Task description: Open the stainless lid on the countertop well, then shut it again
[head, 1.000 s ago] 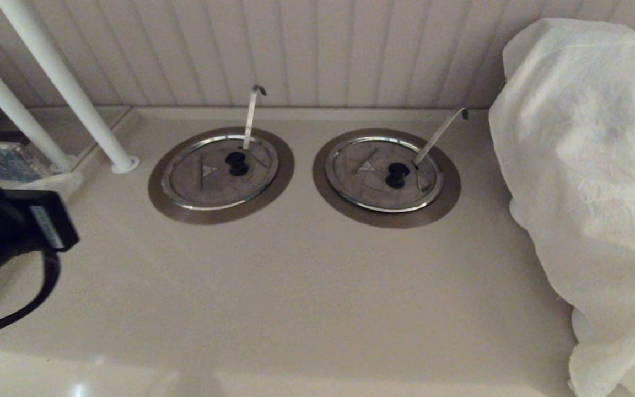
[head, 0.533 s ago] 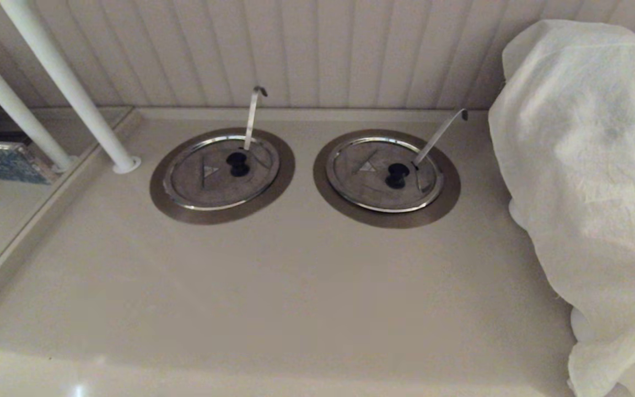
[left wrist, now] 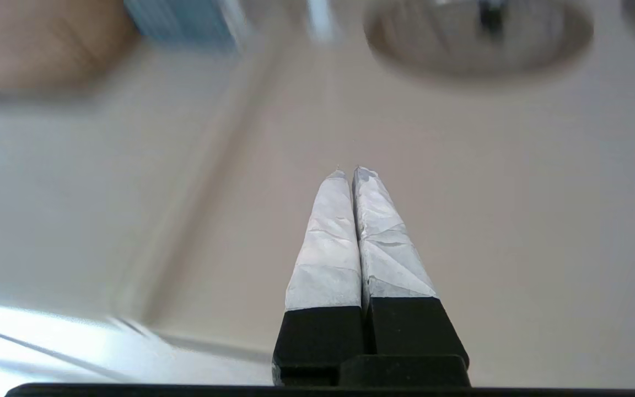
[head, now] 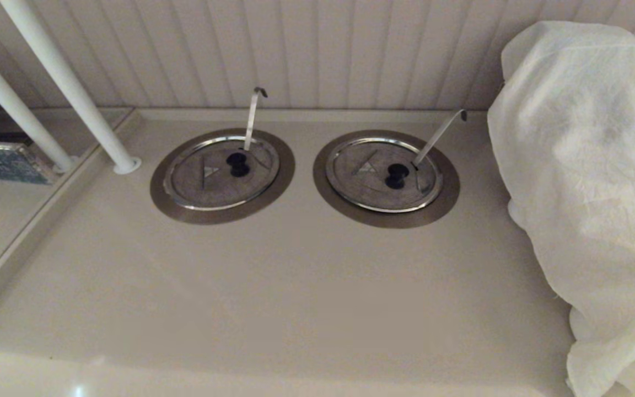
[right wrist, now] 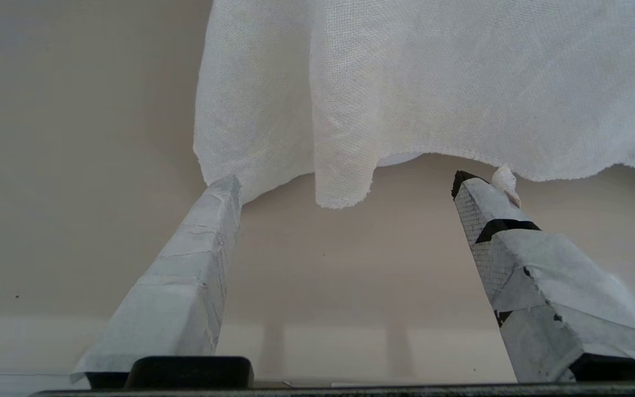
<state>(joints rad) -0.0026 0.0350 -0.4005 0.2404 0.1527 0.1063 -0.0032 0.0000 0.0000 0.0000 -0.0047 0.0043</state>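
Observation:
The stainless lid, a round steel disc with a black knob, lies flat over the countertop well, whose brushed steel ring frames it. A near-upright ladle stem rises at the lid's far edge. Neither arm shows in the head view. In the left wrist view my left gripper is shut and empty, above bare counter, with the well blurred far ahead. My right gripper stands open and empty near the hem of a white cloth.
A twin lid with a slanted stem sits to the right in its own ring. A large white cloth covers something at the right. Two white poles stand at the back left beside a lower side ledge.
The black left arm at the left edge of the head view one second ago has withdrawn out of that view. The lids and ladle stems have not moved.

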